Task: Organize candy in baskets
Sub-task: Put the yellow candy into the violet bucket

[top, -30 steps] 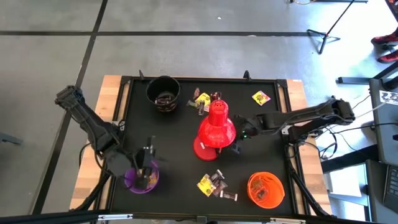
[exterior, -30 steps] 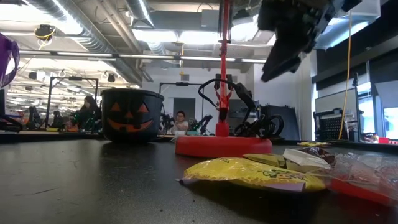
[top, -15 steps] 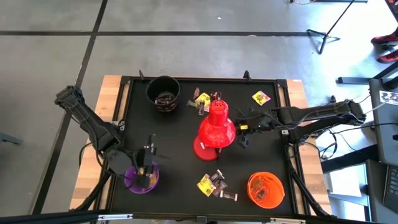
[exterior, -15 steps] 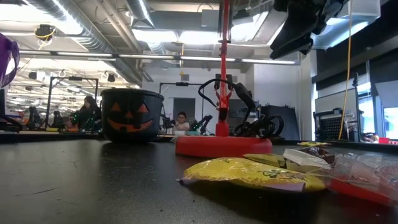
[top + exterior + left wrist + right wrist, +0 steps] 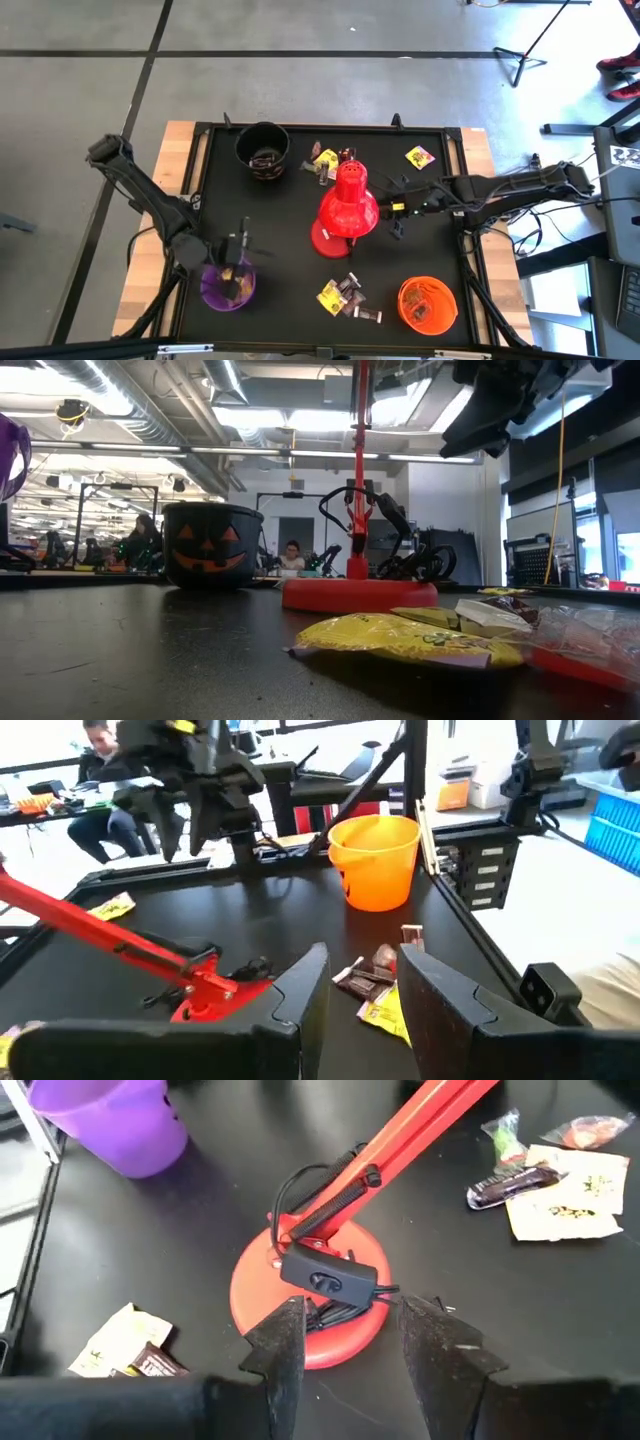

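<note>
The left pincer, jaws parted and empty, hangs over the purple bucket. The right pincer, also parted and empty, hovers beside the red lamp. The black bucket holds dark candy; the orange bucket stands nearer the right pincer.

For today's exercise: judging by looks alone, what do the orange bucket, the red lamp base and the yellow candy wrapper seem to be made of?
Orange bucket: likely smooth moulded plastic; even colour, soft sheen.
Red lamp base: painted metal or glossy plastic, cannot tell which; uniform red with highlights.
Yellow candy wrapper: thin plastic film or foil; crinkled, glossy, printed with marks.
</note>
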